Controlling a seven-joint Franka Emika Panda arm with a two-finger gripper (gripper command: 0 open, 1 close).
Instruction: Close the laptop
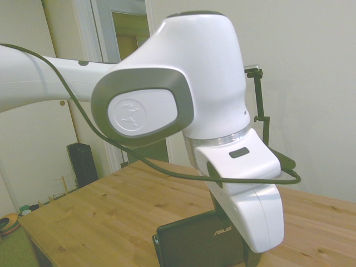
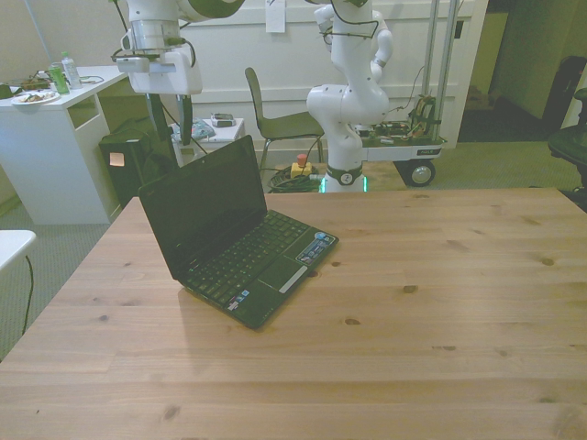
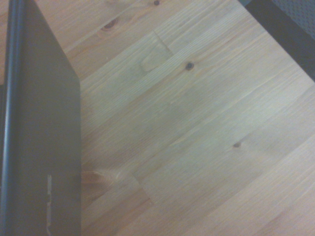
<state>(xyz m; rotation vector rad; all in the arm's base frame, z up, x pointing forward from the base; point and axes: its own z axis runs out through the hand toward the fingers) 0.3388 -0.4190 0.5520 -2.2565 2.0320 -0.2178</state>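
Hanging above and behind the open lid, the gripper (image 2: 163, 75) is seen in the front view as a white block at the end of the arm, and its two dark fingers hang apart below it, so I can tell that it is open. It holds nothing that I can see, and it stays apart from the lid. Below the gripper and a little toward the camera of the front view, the laptop (image 2: 237, 234) stands open on the wooden table (image 2: 440, 293); its dark screen is tilted slightly back and its keyboard part lies flat on the wood. In the wrist view, the matte dark lid (image 3: 42, 128) shows from behind with a part of the silver logo, and beside it there is bare wood. In the side view, the big white arm (image 1: 183, 83) covers most of the picture, and under it the back of the lid with the ASUS logo (image 1: 222, 232) is visible.
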